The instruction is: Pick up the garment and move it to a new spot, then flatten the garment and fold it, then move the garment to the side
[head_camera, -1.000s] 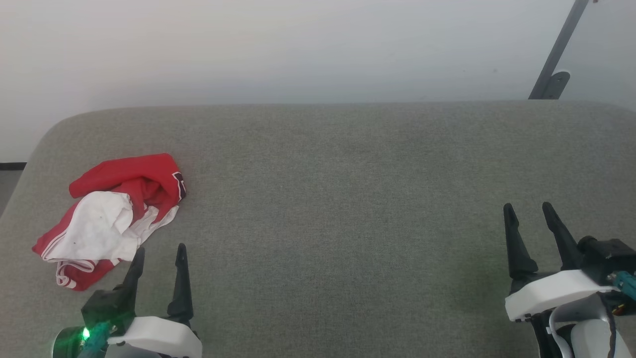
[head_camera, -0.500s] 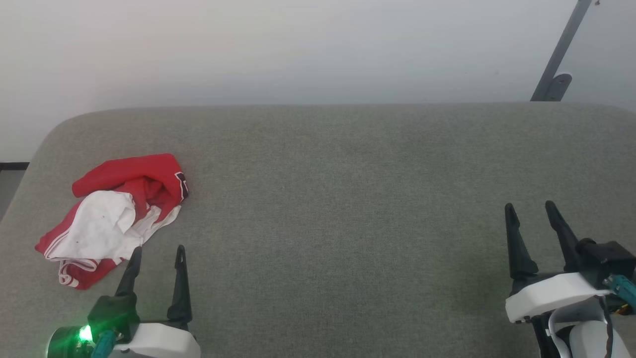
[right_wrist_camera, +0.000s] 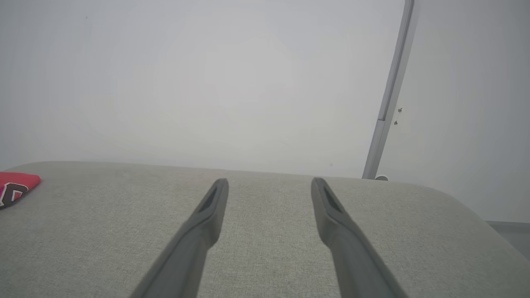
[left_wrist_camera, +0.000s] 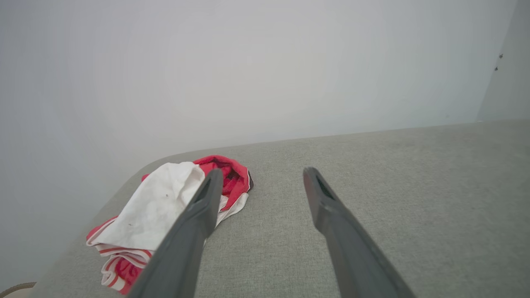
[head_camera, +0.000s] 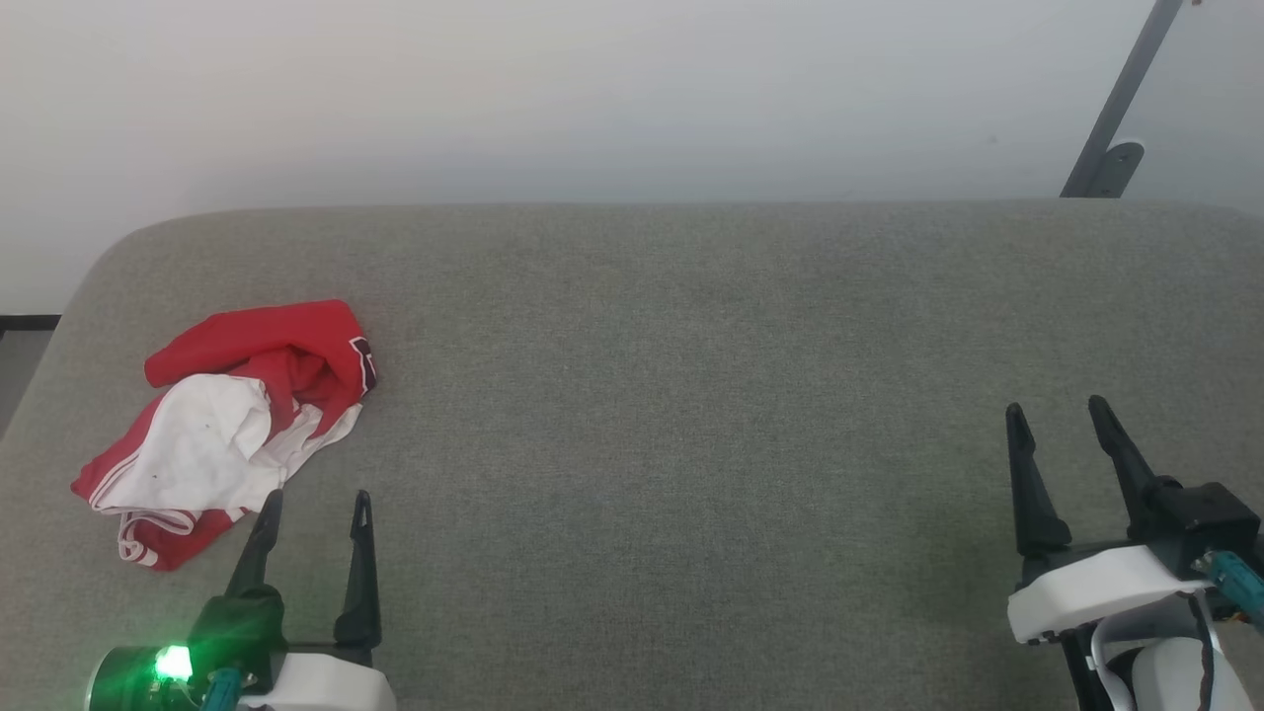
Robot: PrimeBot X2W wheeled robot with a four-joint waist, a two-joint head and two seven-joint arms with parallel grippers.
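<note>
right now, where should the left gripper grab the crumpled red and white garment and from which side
Probably the garment by its bunched red fold at the right end, from above with the open left gripper: cloth seems to pile highest there, while the white panel lies flatter.

Left claw (head_camera: 317,497) pulled back slightly toward bottom edge of head view; whole view nudged slightly.
</note>
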